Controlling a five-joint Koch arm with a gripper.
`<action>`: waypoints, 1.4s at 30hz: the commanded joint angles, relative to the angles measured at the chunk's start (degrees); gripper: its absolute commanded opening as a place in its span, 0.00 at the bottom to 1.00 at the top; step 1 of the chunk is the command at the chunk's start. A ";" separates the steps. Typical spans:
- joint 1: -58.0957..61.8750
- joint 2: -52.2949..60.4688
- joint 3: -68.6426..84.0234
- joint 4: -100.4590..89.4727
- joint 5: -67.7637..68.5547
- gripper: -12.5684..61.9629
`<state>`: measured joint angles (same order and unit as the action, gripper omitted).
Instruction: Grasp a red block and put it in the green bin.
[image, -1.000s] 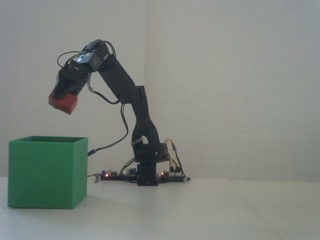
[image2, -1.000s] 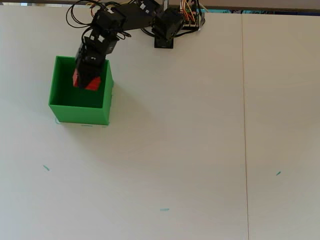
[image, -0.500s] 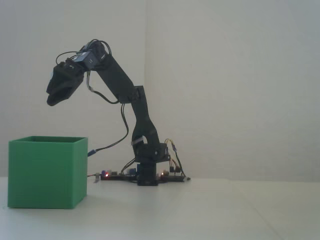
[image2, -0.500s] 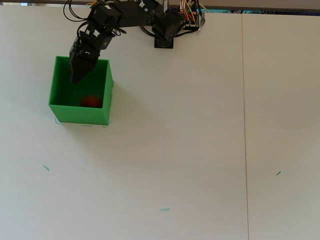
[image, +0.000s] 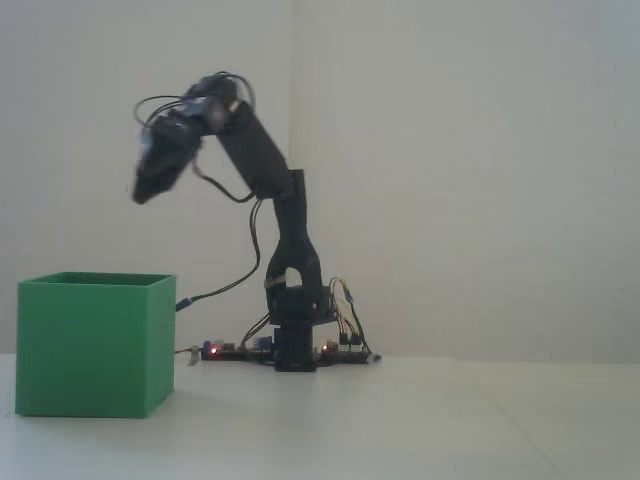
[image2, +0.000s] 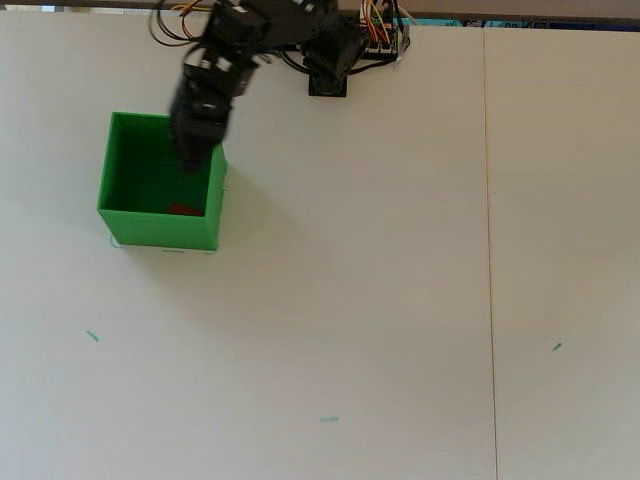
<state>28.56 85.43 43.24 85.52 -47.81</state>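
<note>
The red block (image2: 183, 209) lies inside the green bin (image2: 165, 231), close to its front wall in the overhead view. In the fixed view the bin (image: 95, 345) stands at the left on the table, and its wall hides the block. My gripper (image: 143, 193) hangs high above the bin's right edge with its tip pointing down and nothing held. From overhead the gripper (image2: 190, 160) is over the bin's right rear corner. Its jaws merge into one dark blurred shape, so how they stand is unclear.
The arm's base (image2: 328, 80) and a circuit board with wires (image: 335, 345) sit at the back of the table. A seam (image2: 488, 250) runs down the table on the right. Small teal marks (image2: 329, 419) dot the surface.
The block dropped out of the gripper into the bin. The arm has since swung to the right and risen a little, with the gripper carrying nothing.
</note>
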 joint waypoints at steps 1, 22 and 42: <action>-4.31 6.77 3.34 -7.12 5.62 0.62; -25.84 26.28 19.25 -10.37 25.49 0.61; -26.72 39.73 42.63 -28.30 30.15 0.61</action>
<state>1.58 123.57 86.48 63.19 -18.28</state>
